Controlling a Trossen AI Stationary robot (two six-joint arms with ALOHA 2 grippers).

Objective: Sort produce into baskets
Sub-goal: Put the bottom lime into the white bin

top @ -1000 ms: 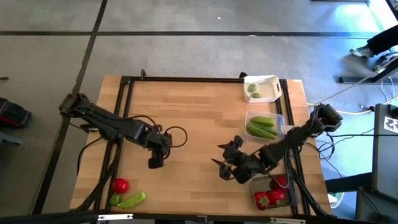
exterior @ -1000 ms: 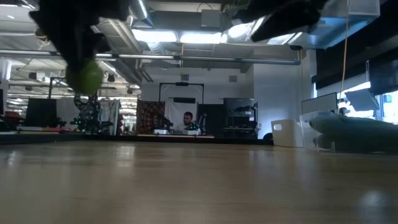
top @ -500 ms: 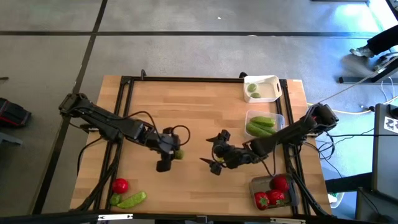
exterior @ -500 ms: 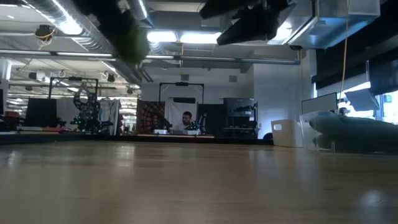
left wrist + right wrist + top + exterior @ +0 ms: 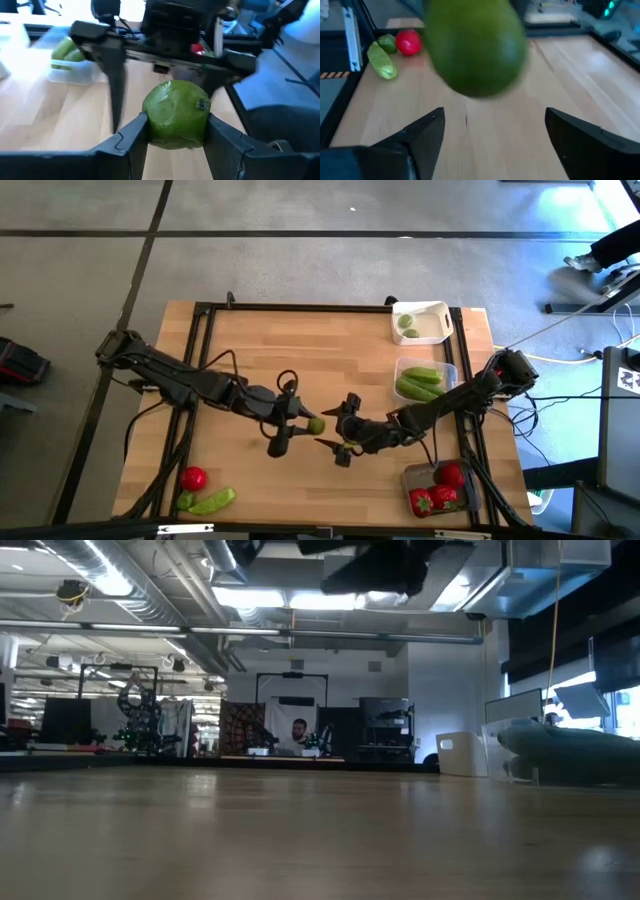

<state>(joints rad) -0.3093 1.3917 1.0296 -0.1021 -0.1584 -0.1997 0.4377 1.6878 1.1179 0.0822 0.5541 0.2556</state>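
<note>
A small round green lime (image 5: 316,425) sits pinched between the fingers of the left end effector (image 5: 303,424), held above the middle of the wooden surface (image 5: 300,350). In the left wrist view the lime (image 5: 176,114) fills the gap between the two dark fingers (image 5: 125,137), touching both. Directly facing it, just beyond the lime, is the right end effector (image 5: 338,432), its fingers spread wide with nothing between them; in the right wrist view the lime (image 5: 475,47) hangs close in front of those spread fingers (image 5: 422,132)

Behind the right end effector, along its arm's side of the surface, stand three baskets. The dark grey basket (image 5: 412,478) holds red tomato-like pieces (image 5: 440,490). The clear basket (image 5: 452,372) holds long green pods (image 5: 420,383). The white basket (image 5: 435,310), farthest off, holds two green lime-like pieces (image 5: 407,323)

Behind the left end effector, well apart at the surface's near corner, lie a red tomato (image 5: 194,477), a small green piece (image 5: 184,500) and a green pod (image 5: 213,501), close together
</note>
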